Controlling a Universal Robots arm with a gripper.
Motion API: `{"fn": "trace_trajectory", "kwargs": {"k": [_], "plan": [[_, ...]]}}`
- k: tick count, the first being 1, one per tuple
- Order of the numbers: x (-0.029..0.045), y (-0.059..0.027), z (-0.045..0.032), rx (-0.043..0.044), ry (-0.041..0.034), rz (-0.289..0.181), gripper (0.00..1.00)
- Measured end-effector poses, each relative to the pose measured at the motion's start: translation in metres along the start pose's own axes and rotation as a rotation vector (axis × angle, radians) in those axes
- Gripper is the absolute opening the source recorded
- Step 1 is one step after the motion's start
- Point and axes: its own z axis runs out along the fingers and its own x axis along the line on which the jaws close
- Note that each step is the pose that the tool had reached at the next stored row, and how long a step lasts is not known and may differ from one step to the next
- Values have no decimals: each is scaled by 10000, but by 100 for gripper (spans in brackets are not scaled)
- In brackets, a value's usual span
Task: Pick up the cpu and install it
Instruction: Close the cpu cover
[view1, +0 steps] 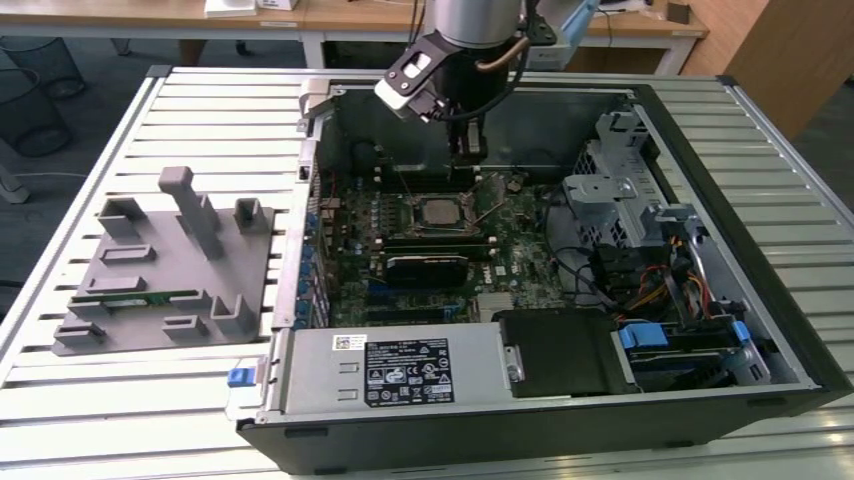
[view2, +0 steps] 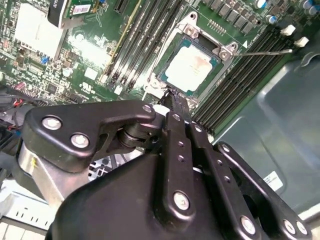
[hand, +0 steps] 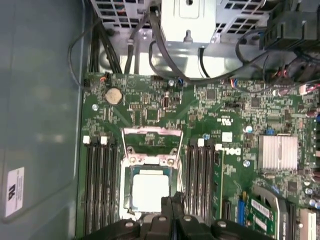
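An open computer case (view1: 747, 300) lies on its side on a pale slatted counter (view1: 94, 400), its motherboard (view1: 350, 270) facing up. The arm comes in from the far side and reaches down into the case. Its gripper (view1: 467, 152) hangs just above the far part of the board, a little beyond the processor socket (view1: 438, 214).

The cpu (view1: 438, 211) sits flat inside that socket – silver top up, square to the frame. In the first wrist view the cpu (hand: 147, 187) lies between two banks of dark memory slots (hand: 100, 170), and the socket's metal hold-down frame (hand: 152, 134) stands tipped open beside it. In the second wrist view the cpu (view2: 192, 67) is bare in the socket, with a thin metal lever (view2: 265, 50) reaching out from one corner.

In both wrist views the fingers are pressed together with nothing between them. The gripper (hand: 172, 201) shows its tips over the edge of the socket, just beside the chip – whether they touch it cannot be told. The second wrist view places the gripper (view2: 168, 95) at that same edge.

On the exterior view's left, right beside the case, a grey holder tray (view1: 200, 300) rests on the counter with a green memory stick (view1: 140, 298) lying in it. A grey power supply (view1: 387, 370) fills the near end of the case.
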Motion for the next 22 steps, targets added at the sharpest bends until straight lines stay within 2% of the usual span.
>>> {"fn": "trace_trajectory", "kwargs": {"k": [4, 10, 16, 22], "plan": [[-1, 44, 1, 7, 0, 0, 11], [-6, 235, 7, 66, 1, -3, 11], [-35, 280, 14, 68, 3, -1, 11], [-18, 431, 58, 95, 1, -2, 11]]}}
